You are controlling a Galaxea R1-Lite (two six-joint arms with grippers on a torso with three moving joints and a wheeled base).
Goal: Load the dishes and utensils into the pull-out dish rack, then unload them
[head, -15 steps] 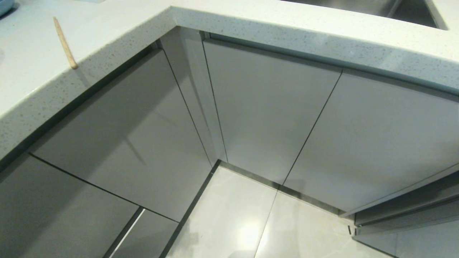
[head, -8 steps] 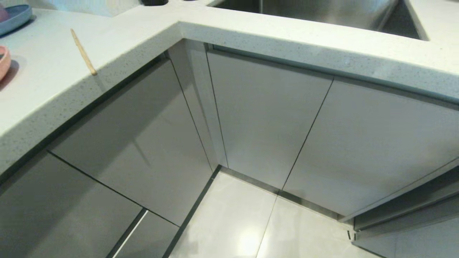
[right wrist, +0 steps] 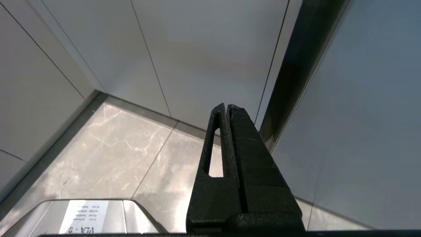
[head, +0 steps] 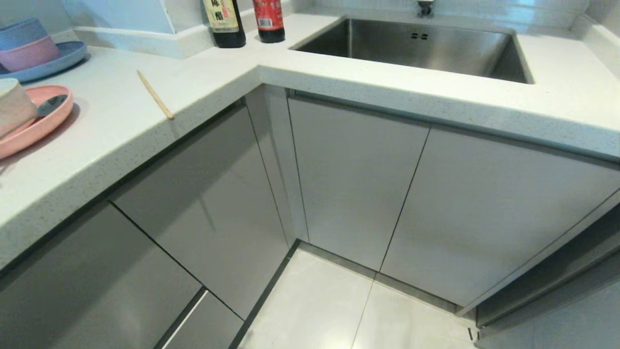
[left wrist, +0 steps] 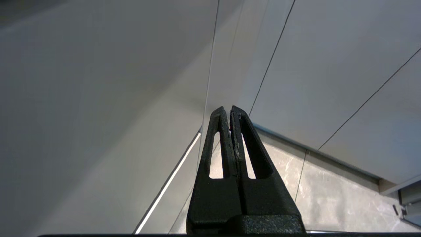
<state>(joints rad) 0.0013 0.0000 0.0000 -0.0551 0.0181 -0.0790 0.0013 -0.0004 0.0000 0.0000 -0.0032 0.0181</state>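
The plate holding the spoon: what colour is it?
Pink; the plate shows best in the head view.

Matte black left gripper (left wrist: 230,110), slotted tapering fingers, right gripper (right wrist: 226,108) alike

At the frame's left edge, a plate (head: 46,121) lies on the countertop (head: 203,82), bearing a bowl (head: 14,106) and a spoon (head: 51,104). Above it, stacked bowls (head: 26,43) sit on another plate (head: 53,63). A chopstick (head: 155,94) lies right of these. Two bottles (head: 244,22) stand top centre, left of the sink (head: 416,46). Cabinet fronts (head: 353,179) fill the middle, floor (head: 329,310) below.
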